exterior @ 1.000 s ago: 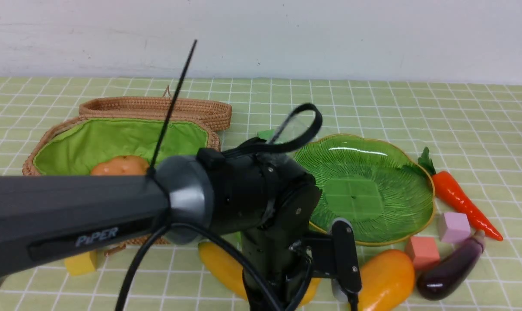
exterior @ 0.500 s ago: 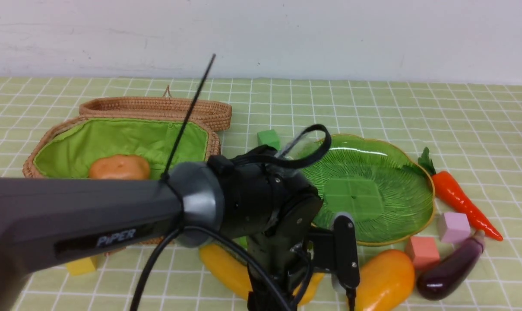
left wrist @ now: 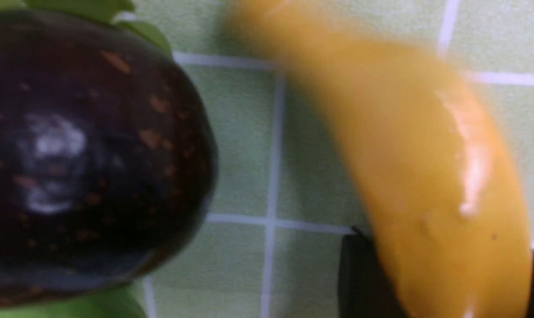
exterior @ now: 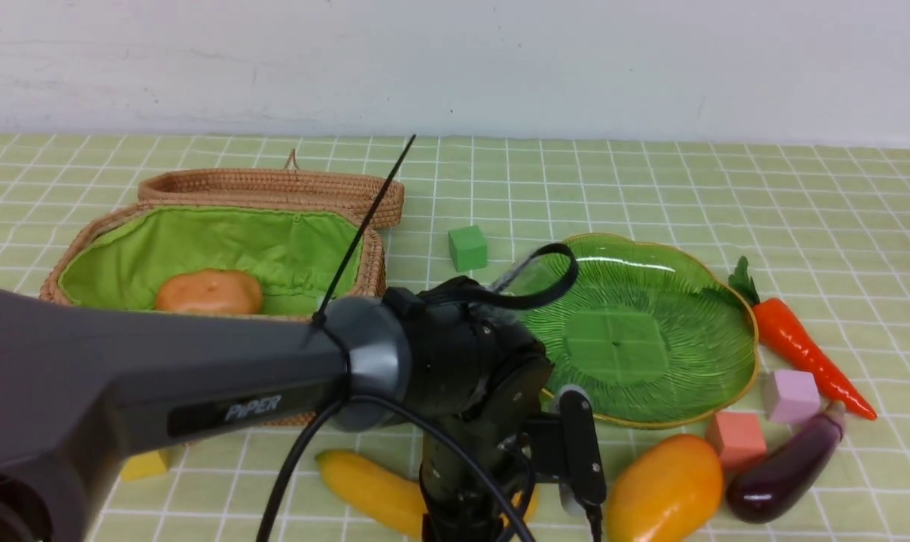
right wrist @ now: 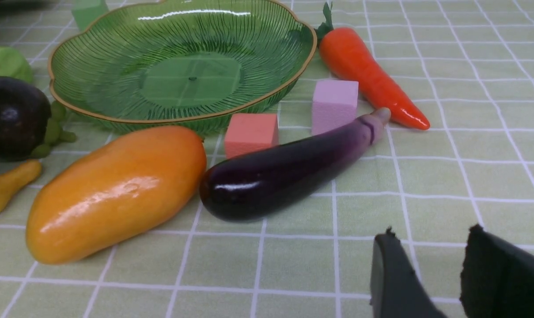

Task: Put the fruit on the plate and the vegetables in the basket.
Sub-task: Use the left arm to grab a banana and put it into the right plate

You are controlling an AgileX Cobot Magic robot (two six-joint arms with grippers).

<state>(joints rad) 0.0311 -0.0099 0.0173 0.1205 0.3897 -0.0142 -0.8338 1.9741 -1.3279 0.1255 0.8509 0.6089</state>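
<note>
Closing on the banana with our left hand

Our left hand point(left wrist: 443, 282) has its two dark fingers point(left wrist: 359, 278) against either side of the smooth, curved yellow banana point(left wrist: 426, 154), which lies on the checked bench point(exterior: 650, 173) just beside the glossy, speckled round fruit point(left wrist: 81, 150). Our right hand point(right wrist: 430, 251) hovers part open with nothing between its fingers, near the shiny purple eggplant point(right wrist: 284, 168). The waxy oval mango point(exterior: 665, 485) lies just beside the eggplant's blunt end, in front of the ribbed, scalloped glass plate point(exterior: 650, 301) with its gold edge; the tapered carrot point(exterior: 801, 346) lies at the plate's right. The lumpy potato point(exterior: 208, 292) sits in the woven wicker basket point(exterior: 199, 241) on green fabric lining. Against a second ago, our left arm point(exterior: 161, 376) has sunk lower, uncovering the green cube point(exterior: 467, 248), and the banana's tip has slid leftward and toward us.
</note>
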